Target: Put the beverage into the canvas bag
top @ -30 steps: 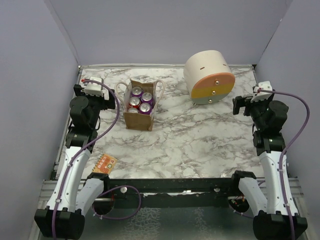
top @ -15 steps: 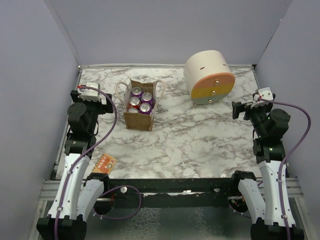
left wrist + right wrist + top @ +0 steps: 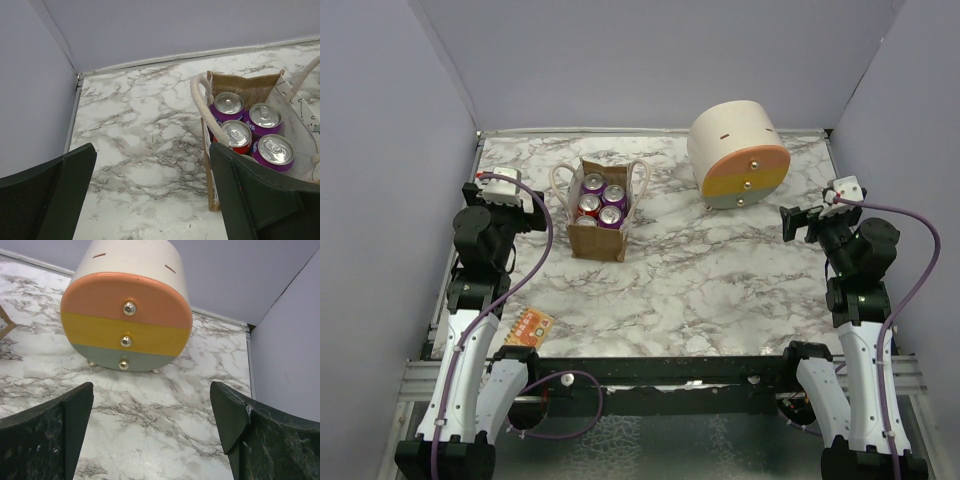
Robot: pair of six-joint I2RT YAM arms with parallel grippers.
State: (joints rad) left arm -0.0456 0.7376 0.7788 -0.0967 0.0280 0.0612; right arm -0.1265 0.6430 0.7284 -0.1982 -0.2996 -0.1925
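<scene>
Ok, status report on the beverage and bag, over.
Left gripper open, empty. Right gripper open, empty. Cans sitting upright inside canvas bag. Nothing blocking.

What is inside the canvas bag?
Four upright soda cans show in the canvas bag, three purple, one red; a fifth may sit at its near corner. Its walls hide the lower parts of the cans.

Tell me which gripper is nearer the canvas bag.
Left. The left gripper sits just left of the canvas bag, jaws open; the right gripper is across the table, near the round drawer unit.
</scene>
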